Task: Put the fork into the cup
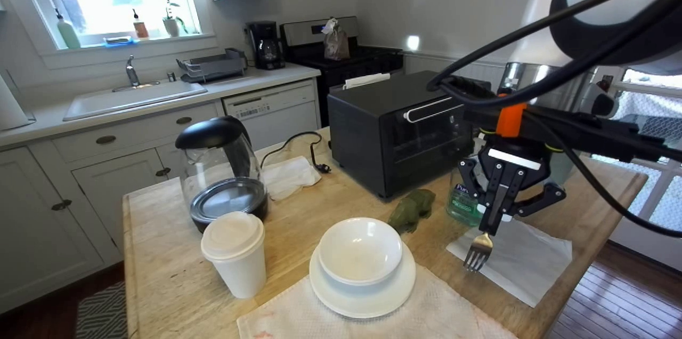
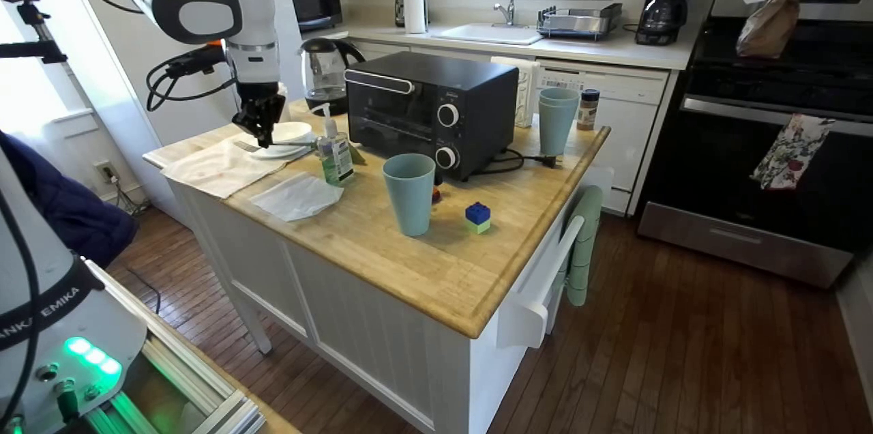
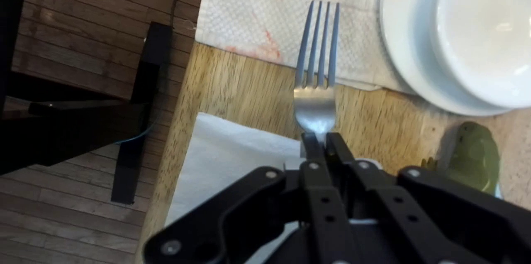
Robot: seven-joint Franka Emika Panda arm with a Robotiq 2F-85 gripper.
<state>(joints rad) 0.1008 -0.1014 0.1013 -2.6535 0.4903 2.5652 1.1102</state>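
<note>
While the claw (image 3: 320, 138) pinches the fork (image 3: 316, 104) by its handle, just behind the head, the tines point to the top of the wrist view and show against a cloth (image 3: 249, 19). A white sheet (image 3: 224, 152) lies to the left of the claw in that frame. At the upper right a bowl (image 3: 489, 35) stands on a plate (image 3: 408, 44), and below them is a green figure (image 3: 475, 160).

In an exterior view a kettle (image 1: 224, 168) stands at the left of the frame, with a lidded white cup (image 1: 237, 259) just below it. The fork is at the lower right of that frame, held above the desk (image 1: 295, 224), its tines slanting down and to the left.

In an exterior view the cup (image 2: 410, 198), plain and teal, stands upright on the desk near the middle of the frame. Claw and fork are at the left of that frame, well apart from the cup; a pump bottle (image 2: 337, 160) stands between. A block (image 2: 477, 218), blue over light green, sits just to the right of the cup. Higher in the frame is an oven (image 2: 430, 106), and to its right a stack of teal cups (image 2: 556, 125) stands beside a jar (image 2: 588, 110).
</note>
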